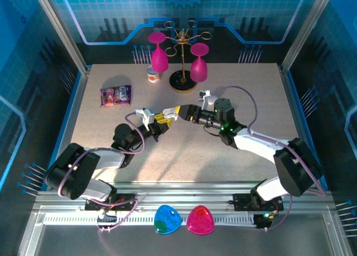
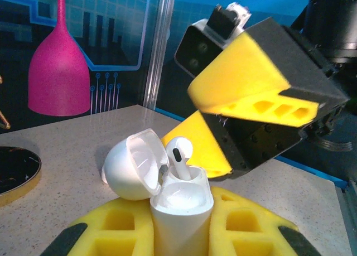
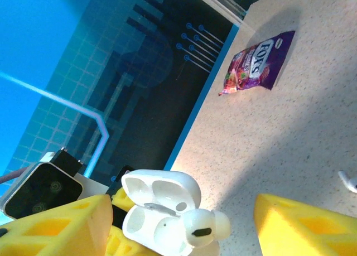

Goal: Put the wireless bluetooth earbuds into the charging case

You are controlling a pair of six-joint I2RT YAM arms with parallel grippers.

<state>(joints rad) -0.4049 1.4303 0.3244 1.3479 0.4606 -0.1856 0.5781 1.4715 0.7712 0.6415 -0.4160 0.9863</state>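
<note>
The white charging case stands upright with its lid flipped open. My left gripper is shut on the case body, one yellow foam finger on each side. One white earbud sits in a case slot, stem down and head sticking out. My right gripper is open just above the earbud, and its yellow fingers stand apart without touching it. In the top view both grippers meet at mid-table, left and right. Another small white earbud lies on the table.
A purple candy bag lies at the back left. A gold rack on a round base carries two pink glasses at the back, with a small cup beside it. Blue and pink pieces rest on the front rail.
</note>
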